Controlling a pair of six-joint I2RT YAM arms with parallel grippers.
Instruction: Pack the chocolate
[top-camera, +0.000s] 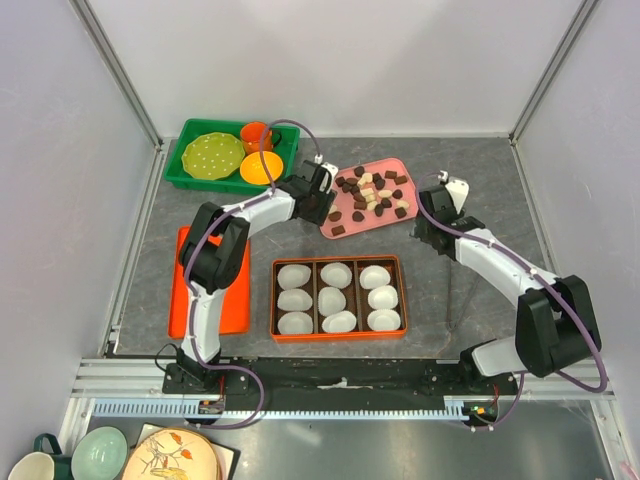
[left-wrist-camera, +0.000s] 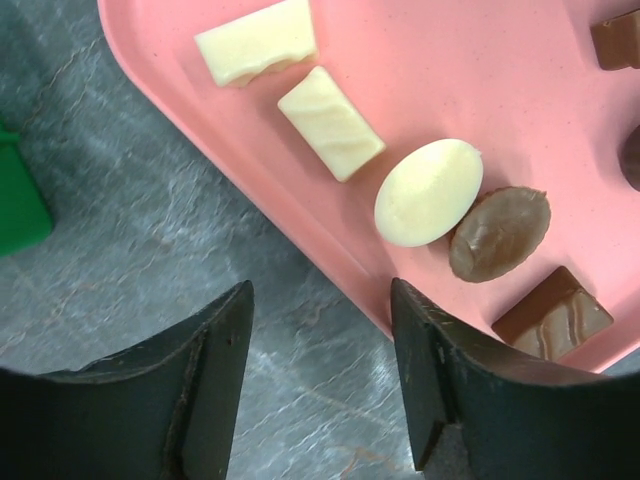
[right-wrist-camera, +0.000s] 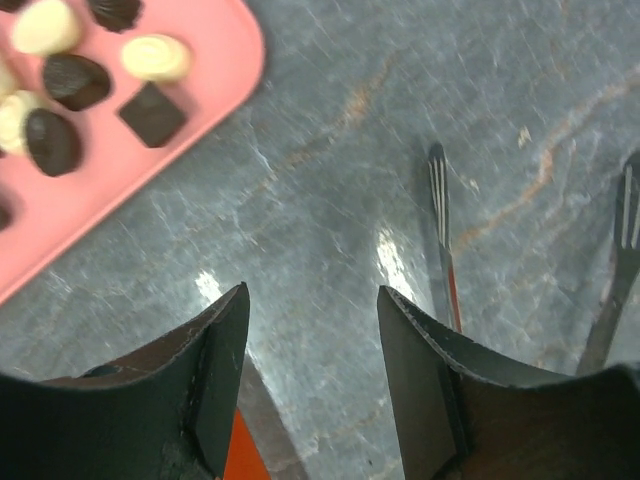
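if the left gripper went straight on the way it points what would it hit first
Likely the grey table right beside the pink tray rim; the left gripper aims at that edge. The cream oval chocolate lies just beyond. Depth unclear.

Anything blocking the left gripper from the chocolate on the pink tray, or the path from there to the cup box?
Nothing visible. The left gripper, jaws open, hangs over the pink tray edge. The cream oval chocolate lies just ahead, touching a brown oval piece. Only bare table separates the tray from the cup box.
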